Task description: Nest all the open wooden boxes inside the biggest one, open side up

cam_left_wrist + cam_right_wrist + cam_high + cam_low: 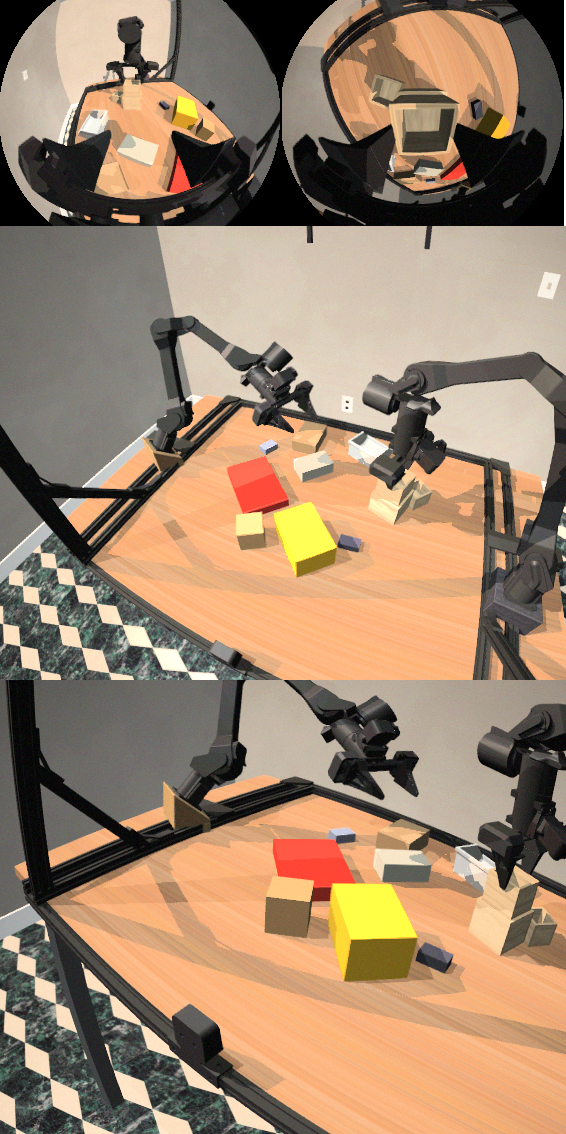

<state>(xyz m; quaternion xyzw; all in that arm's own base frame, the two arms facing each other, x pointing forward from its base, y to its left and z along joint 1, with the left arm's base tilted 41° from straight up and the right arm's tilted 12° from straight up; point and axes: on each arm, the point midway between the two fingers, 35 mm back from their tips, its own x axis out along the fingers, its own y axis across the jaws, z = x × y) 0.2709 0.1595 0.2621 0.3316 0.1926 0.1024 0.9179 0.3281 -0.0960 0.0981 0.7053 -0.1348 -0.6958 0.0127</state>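
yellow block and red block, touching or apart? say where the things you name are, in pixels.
Apart. The top view shows a strip of bare wood between the near edge of the red block [257,481] [312,860] and the yellow block [305,531] [372,912].
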